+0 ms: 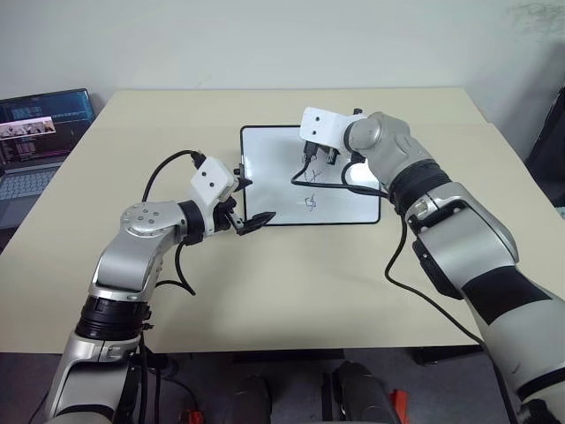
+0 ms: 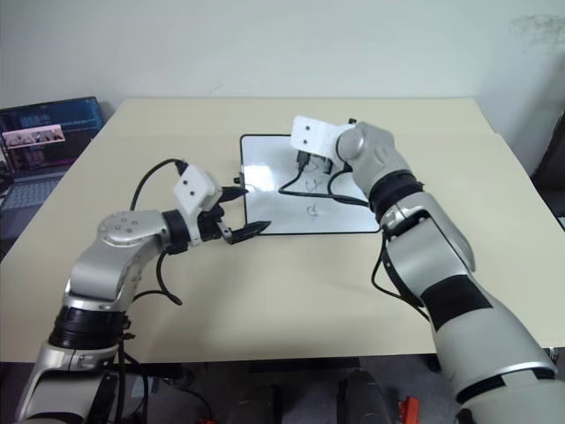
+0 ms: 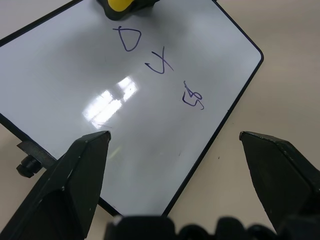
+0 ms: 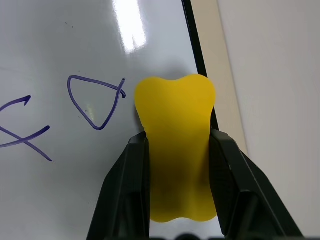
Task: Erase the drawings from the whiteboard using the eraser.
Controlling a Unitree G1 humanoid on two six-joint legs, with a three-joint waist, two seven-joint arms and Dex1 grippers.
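The whiteboard [image 1: 265, 168] lies flat in the middle of the table. Three purple drawings run in a column on it: a loop [image 3: 129, 39], a cross-like mark [image 3: 160, 61] and a squiggle [image 3: 192, 96]. My right gripper [image 4: 177, 140] is shut on the yellow eraser [image 4: 175, 115], whose tip sits just beside the loop [image 4: 95, 102], near the board's black frame. I cannot tell whether the eraser touches the board. My left gripper [image 1: 252, 203] stands open at the board's near left corner, with nothing between its fingers [image 3: 85, 165].
An open laptop [image 1: 40, 132] stands off the table's far left corner. The right wrist's black cable [image 1: 353, 187] trails over the board's right part. The beige table [image 1: 309, 283] has free room in front of the board.
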